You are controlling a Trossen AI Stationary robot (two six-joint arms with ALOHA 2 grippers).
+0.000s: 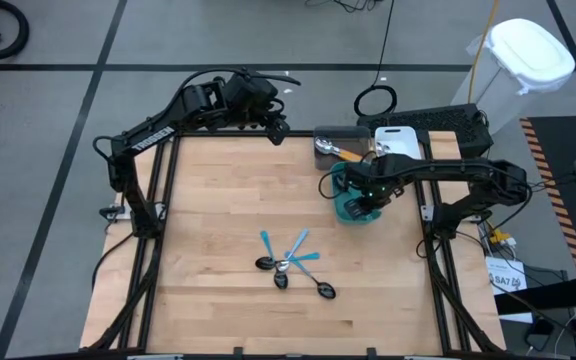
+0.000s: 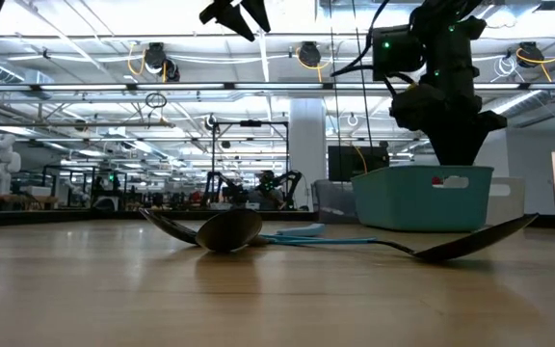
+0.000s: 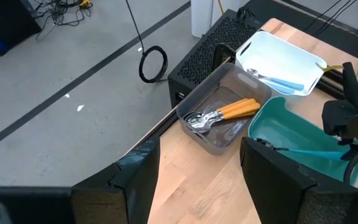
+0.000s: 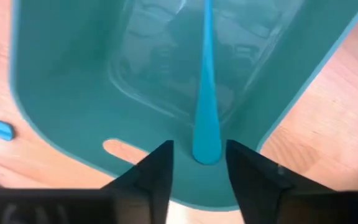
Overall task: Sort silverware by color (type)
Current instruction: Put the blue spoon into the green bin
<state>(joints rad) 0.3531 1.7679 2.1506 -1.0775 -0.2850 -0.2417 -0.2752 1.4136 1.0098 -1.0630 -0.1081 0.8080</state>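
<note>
The right pincer (image 4: 197, 168) hangs over the deep teal plastic bin (image 1: 353, 205), which stands on the wooden table (image 1: 218, 200) toward its right edge. In the right wrist view its two dark fingers (image 4: 151, 177) stand slightly apart with the end of a light-blue plastic utensil handle (image 4: 205, 118) between them; a gap shows on each side of the handle, so the fingers do not appear to press it. The handle reaches down into the teal bin.

The left pincer (image 1: 278, 128) waits above the far edge of the table, its fingers (image 3: 135, 180) partly open and holding nothing.

Along the far edge, right of centre, stands a gray translucent plastic bin (image 3: 194, 102) containing orange-handled utensils with silver heads (image 3: 225, 112). Next to it, nearer the far right corner, a white plastic bin (image 3: 253, 46) holds light-blue-handled utensils (image 3: 284, 81).

Unsorted silverware lies in a loose pile (image 1: 293, 265) on the table, near the middle toward the near edge: several dark spoons (image 1: 325, 290) and light-blue-handled pieces (image 1: 299, 242), crossing and touching one another. In the low view a dark spoon bowl (image 2: 229, 229) rests on the table in front of a light-blue handle (image 2: 326, 240), and another dark spoon (image 2: 470, 243) lies tilted to its side, the teal bin behind them
</note>
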